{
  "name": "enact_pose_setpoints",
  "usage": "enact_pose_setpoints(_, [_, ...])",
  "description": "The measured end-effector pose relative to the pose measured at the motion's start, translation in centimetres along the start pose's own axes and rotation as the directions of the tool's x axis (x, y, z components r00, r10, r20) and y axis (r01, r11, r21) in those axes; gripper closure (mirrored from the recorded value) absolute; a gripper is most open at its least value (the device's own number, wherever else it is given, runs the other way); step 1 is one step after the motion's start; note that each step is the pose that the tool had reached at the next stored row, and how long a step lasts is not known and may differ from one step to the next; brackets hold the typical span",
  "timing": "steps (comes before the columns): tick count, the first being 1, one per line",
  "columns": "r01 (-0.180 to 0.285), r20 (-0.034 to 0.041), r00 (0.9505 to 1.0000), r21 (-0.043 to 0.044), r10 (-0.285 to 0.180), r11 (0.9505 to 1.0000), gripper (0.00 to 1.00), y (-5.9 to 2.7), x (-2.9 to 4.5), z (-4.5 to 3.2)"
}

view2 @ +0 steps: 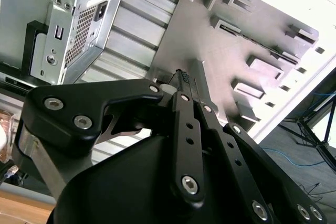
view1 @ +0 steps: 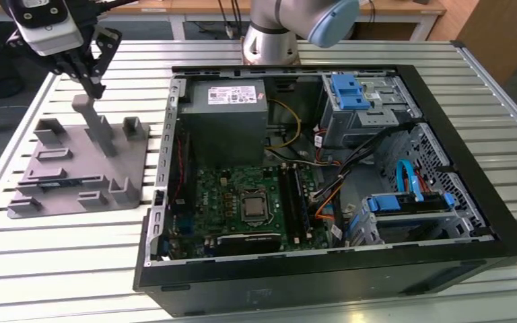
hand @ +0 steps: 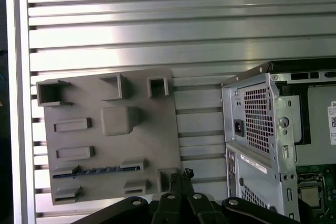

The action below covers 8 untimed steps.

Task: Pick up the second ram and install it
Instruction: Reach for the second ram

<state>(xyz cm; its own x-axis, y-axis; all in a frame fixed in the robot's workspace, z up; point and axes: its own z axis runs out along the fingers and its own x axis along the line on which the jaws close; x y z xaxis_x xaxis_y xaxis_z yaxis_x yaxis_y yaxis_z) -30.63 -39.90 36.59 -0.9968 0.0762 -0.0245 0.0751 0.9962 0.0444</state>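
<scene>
The tool (view1: 92, 87) hangs in the upper left of the exterior view, over the far end of the grey tray (view1: 61, 168). Its two fingers look pressed together, with no gap, and they hold nothing.

The second ram (view1: 50, 183) stands on its long edge in a slot of the tray, at the lower left part of the tray in the exterior view. In the first wrist view it is the thin dark strip (hand: 97, 170) in the tray. The tool is well apart from it.

What could go wrong, I think:

- With its fingers together, the tool cannot go around the stick. It would push down on the stick's top edge and might hurt it.
- A tall post (view1: 95, 128) stands just under the tool, and more posts stand around the tray. A low sideways move could bump one.
- I cannot see anything holding the tray to the table (view1: 43, 269). A bump or a crooked pull could slide or lift it.
- The stick is thin. A grip away from its middle could let it tip or slip out.
- The open computer case (view1: 330, 282) is full of wires, and a tilted stick might not go into its slot.
</scene>
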Motion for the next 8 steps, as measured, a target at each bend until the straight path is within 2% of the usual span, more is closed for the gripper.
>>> enact_pose_setpoints(8, [0.000, -0.0001, 1.0000, 0.0001, 0.000, 1.0000, 0.90, -0.06, 0.57, 0.24])
